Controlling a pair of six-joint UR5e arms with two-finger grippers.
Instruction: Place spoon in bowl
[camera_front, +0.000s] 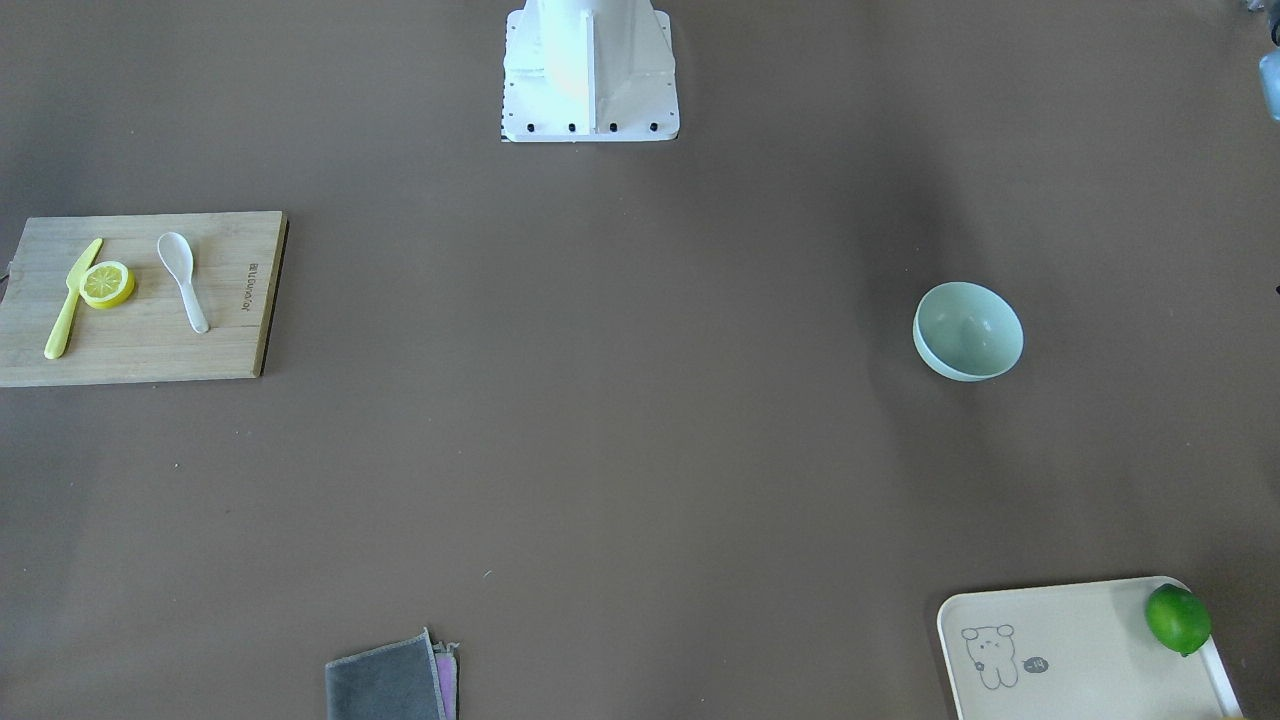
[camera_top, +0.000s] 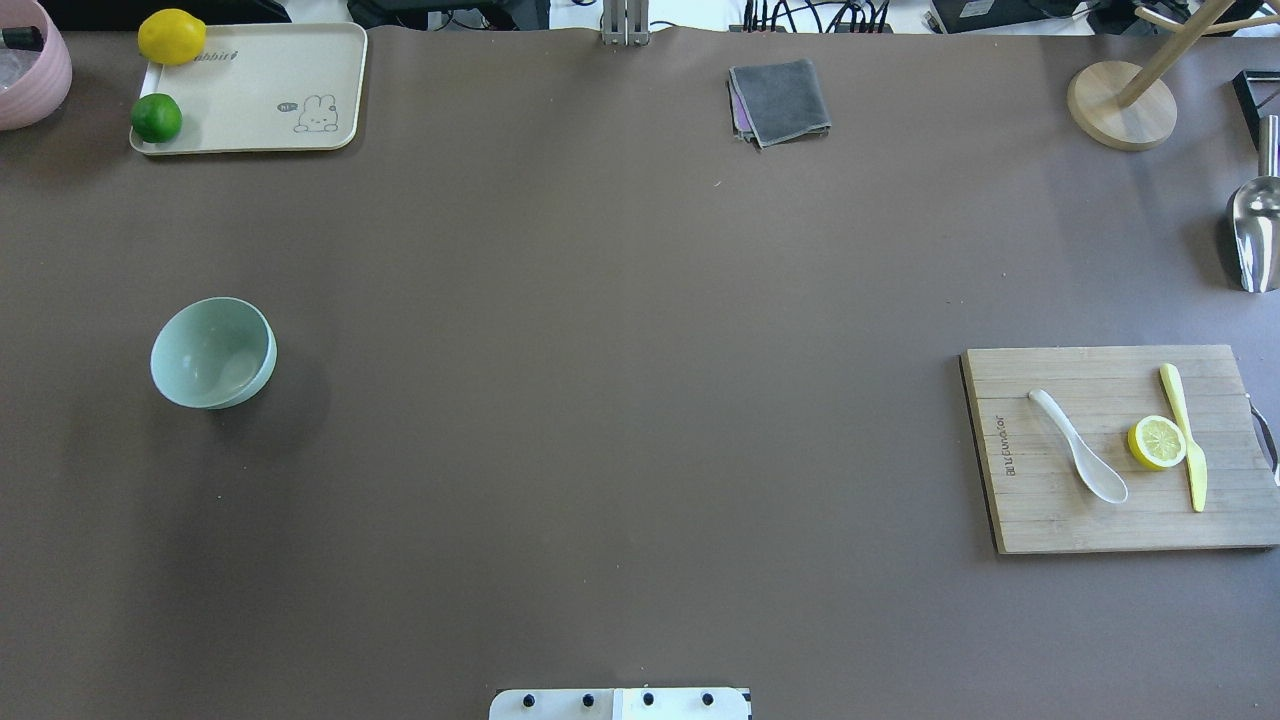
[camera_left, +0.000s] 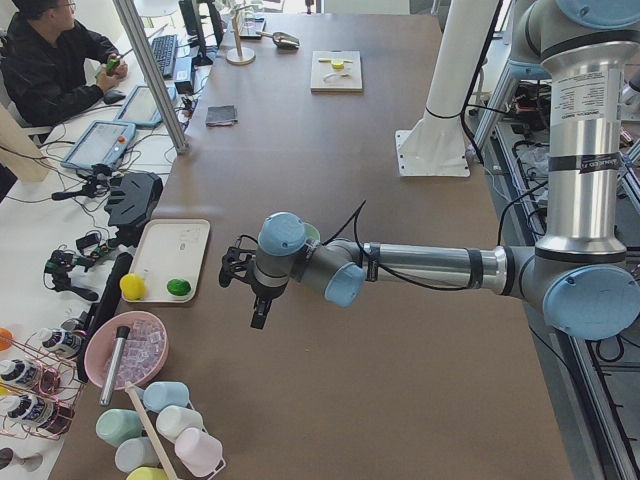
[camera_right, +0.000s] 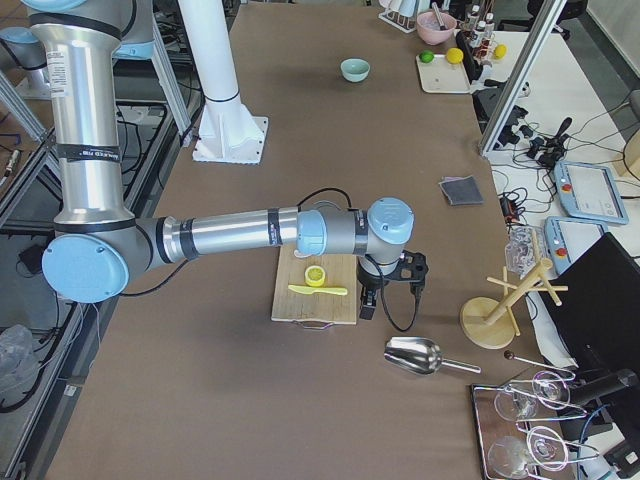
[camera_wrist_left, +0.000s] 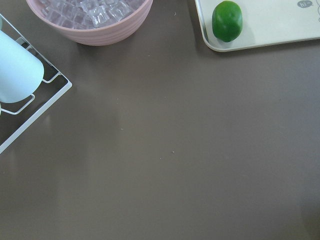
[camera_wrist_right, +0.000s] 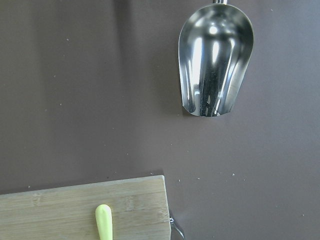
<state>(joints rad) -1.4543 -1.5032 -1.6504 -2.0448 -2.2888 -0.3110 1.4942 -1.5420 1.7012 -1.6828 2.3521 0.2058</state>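
The white spoon (camera_front: 183, 277) lies on a wooden cutting board (camera_front: 150, 350) beside a lemon slice (camera_front: 107, 284) and a yellow knife (camera_front: 70, 300); it also shows in the overhead view (camera_top: 1078, 458). The mint-green bowl (camera_top: 213, 352) stands empty and upright far across the table (camera_front: 968, 330). My left gripper (camera_left: 258, 320) hangs above the table near the bowl's end. My right gripper (camera_right: 367, 308) hangs over the board's outer end. Both show only in the side views, and they are open.
A cream tray (camera_top: 250, 130) holds a lemon (camera_top: 172, 36) and a lime (camera_top: 156, 117). A pink bowl of ice (camera_wrist_left: 90, 20), a grey cloth (camera_top: 780, 100), a wooden stand (camera_top: 1120, 105) and a metal scoop (camera_wrist_right: 215, 65) sit along the table's edges.
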